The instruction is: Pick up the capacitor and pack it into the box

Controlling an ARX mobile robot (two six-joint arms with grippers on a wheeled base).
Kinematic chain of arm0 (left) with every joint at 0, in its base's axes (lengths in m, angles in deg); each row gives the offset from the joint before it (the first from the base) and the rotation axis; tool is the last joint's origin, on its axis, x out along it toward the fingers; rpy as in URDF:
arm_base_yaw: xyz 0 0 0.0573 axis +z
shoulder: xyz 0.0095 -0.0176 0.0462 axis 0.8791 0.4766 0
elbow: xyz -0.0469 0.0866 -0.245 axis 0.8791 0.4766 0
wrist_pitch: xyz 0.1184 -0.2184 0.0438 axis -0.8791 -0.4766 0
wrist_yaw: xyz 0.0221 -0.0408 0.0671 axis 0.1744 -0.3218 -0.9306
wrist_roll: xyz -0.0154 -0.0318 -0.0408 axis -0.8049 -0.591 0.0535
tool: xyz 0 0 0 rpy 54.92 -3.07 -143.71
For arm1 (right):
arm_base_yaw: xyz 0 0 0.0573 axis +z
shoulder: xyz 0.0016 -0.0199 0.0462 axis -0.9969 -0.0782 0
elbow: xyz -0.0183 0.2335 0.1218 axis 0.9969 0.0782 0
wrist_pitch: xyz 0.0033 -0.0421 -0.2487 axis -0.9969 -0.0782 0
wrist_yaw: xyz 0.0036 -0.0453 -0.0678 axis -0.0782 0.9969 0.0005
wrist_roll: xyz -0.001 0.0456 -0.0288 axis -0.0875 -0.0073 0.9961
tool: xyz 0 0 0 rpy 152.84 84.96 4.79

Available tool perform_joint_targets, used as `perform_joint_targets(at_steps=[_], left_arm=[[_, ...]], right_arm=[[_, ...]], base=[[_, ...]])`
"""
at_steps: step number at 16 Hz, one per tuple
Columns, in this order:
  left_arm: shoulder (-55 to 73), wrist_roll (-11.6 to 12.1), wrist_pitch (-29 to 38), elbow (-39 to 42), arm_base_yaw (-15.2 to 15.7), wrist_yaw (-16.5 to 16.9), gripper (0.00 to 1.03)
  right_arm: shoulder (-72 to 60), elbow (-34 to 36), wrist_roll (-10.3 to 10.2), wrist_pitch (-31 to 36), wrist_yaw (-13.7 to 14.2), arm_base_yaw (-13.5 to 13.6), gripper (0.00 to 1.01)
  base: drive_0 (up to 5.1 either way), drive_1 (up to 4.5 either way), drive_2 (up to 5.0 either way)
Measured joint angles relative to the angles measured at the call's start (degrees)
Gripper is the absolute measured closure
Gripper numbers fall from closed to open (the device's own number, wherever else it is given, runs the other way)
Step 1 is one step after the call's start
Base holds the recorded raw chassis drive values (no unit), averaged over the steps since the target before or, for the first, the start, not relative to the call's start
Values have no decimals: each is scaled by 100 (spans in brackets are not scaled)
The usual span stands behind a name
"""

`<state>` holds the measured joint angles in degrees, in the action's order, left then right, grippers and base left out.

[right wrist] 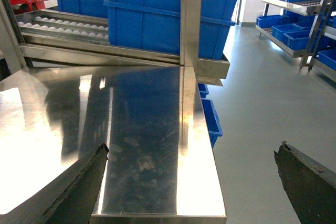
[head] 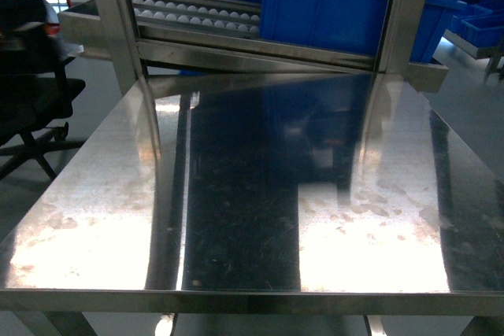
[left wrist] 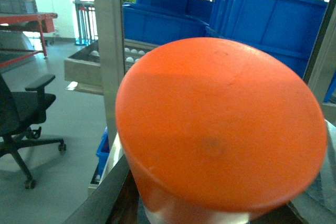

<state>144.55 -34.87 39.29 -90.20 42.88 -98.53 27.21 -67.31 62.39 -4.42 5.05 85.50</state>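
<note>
Capacitor, orange, smooth and probably slippery, fills the left wrist view, grip unclear; right gripper gapes wide, empty, above the table.

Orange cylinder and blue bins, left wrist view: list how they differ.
The orange cylinder is round with a smooth flat end; the blue bins are boxy with ribbed rims. The cylinder fills the view close up; the bins stand farther back. Only the bins are single-coloured.

Scuffed, glossy steel table, reflections only
</note>
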Motion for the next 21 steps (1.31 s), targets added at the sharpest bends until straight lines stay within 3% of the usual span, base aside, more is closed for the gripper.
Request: perform_joint_targets(at_steps=[2, 4, 6, 7, 11, 15, 17, 21], left_arm=[[-1047, 4, -671, 409, 11, -76, 58], [-1552, -31, -680, 433, 11, -44, 58], [-2024, 22, -2256, 417, 201, 90, 58], [-2393, 22, -2496, 601, 382, 197, 58], [-3340, 22, -2922, 1182, 942, 769, 59], [-4179, 22, -3432, 1484, 1303, 1106, 59], [-4522, 31, -3676, 1565, 1803, 1652, 59], [-4911, 37, -3790, 1762, 1849, 1696, 59]], right_arm=[[0, 0, 0, 0, 0, 0, 3], [0, 0, 0, 0, 0, 0, 3], [0, 0, 0, 0, 2, 0, 3], [0, 0, 0, 0, 2, 0, 3], [0, 0, 0, 0, 0, 0, 3], [0, 0, 0, 0, 0, 0, 3], [0, 0, 2, 4, -2, 0, 3], [0, 0, 0, 2, 0, 0, 3]], base=[[0, 0, 0], [0, 0, 0], [0, 0, 0], [0, 0, 0], [0, 0, 0], [0, 0, 0], [0, 0, 0], [0, 0, 0]])
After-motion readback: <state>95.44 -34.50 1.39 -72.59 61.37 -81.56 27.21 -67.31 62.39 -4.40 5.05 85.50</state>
